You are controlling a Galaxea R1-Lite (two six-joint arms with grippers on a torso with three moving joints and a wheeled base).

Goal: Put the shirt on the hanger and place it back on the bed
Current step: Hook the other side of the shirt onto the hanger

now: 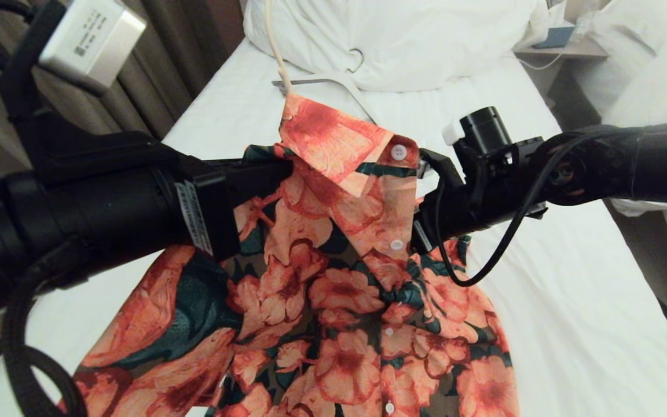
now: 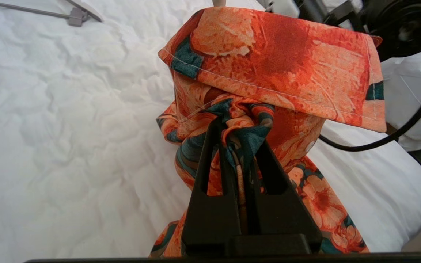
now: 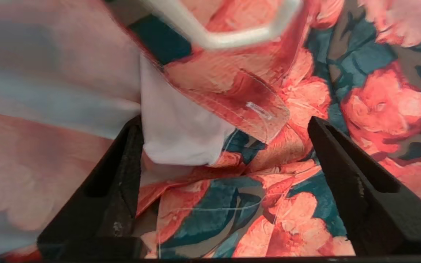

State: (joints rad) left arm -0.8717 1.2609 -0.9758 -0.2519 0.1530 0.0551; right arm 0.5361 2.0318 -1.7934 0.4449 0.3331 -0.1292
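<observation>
While left tool (image 2: 238, 135) pinches shirt (image 1: 333, 278), right tool (image 3: 225, 153) agape, hanger (image 3: 214, 33) probably inside.

Both arms are matte black. The left arm (image 1: 96, 202) is a thick round tube ending in a squarer block, with a white label of small print wrapped round the joint at the block's near edge. A silver-white box (image 1: 91, 40) with grey lettering sits on a black bracket at 11 o'clock of that arm, and a ribbed black hose (image 1: 21, 347) loops below it. The right arm (image 1: 629, 159) is slimmer, with a round joint, a short black cylinder (image 1: 484, 130) capped white at one side, and a thin black cable (image 1: 501, 243) hanging in a loop. Each hand has two black, wedge-shaped fingers (image 3: 356, 197) with slot-like hollows.
</observation>
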